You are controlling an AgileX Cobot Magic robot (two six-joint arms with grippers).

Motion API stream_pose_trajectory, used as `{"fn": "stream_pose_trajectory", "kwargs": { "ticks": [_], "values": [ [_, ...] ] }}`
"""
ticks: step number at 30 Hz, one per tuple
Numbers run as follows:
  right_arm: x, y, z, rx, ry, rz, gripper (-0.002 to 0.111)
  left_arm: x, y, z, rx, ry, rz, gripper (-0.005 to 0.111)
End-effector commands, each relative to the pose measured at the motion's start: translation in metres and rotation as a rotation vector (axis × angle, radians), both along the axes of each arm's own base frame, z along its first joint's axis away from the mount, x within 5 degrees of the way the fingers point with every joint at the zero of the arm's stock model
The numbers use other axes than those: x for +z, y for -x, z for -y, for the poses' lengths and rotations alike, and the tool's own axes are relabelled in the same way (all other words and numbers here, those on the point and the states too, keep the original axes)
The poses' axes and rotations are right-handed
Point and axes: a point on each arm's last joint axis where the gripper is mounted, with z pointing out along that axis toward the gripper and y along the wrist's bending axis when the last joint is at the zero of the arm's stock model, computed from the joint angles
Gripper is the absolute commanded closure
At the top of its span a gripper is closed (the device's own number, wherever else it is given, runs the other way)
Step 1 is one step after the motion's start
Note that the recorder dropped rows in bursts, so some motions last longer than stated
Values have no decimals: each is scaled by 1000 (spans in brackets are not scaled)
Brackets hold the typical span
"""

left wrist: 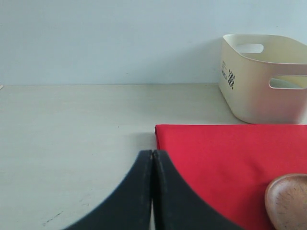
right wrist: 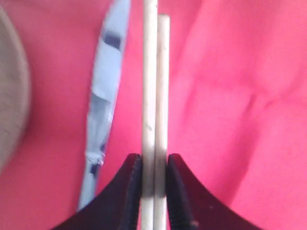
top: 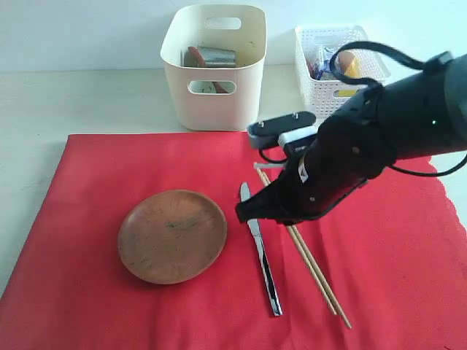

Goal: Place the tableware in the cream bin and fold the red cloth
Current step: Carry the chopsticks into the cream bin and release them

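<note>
Now the right gripper (right wrist: pixel 154 163) has its two black fingers squeezed onto the pair of wooden chopsticks (right wrist: pixel 154 96). They are two long, thin, pale sticks, side by side and touching. They are held slanted just over the red cloth (top: pixel 109 168), just beside the silver knife (top: pixel 264 270). The knife is shiny and narrow and lies flat on the cloth. The round brown plate (top: pixel 172 235) sits near the knife, on its other side. The cloth is big and bright red, with a wavy edge on one side. The cream bin (top: pixel 213 95) stands on the table (top: pixel 73 102), at the far edge of the cloth. The left gripper (left wrist: pixel 152 158) is off by the cloth's corner, fingers pressed together, holding nothing.
</note>
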Motion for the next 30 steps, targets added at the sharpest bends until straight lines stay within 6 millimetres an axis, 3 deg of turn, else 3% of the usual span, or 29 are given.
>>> {"fn": "stream_pose_trajectory", "kwargs": {
  "ticks": [1, 5, 11, 17, 23, 30],
  "values": [
    [44, -11, -8, 13, -91, 133, 108, 1, 0, 0, 2, -2, 8, 106],
    [85, -30, -19, 53, -138, 282, 108, 1, 0, 0, 2, -2, 8, 106],
    [129, -52, -28, 103, -162, 463, 108, 1, 0, 0, 2, -2, 8, 106],
    [167, -86, -15, 35, -246, 618, 108, 1, 0, 0, 2, -2, 8, 106],
    [185, -118, -8, 11, -342, 779, 108, 1, 0, 0, 2, -2, 8, 106],
    [184, -149, -25, 119, -463, 1008, 108, 1, 0, 0, 2, -2, 8, 106]
  ]
}}
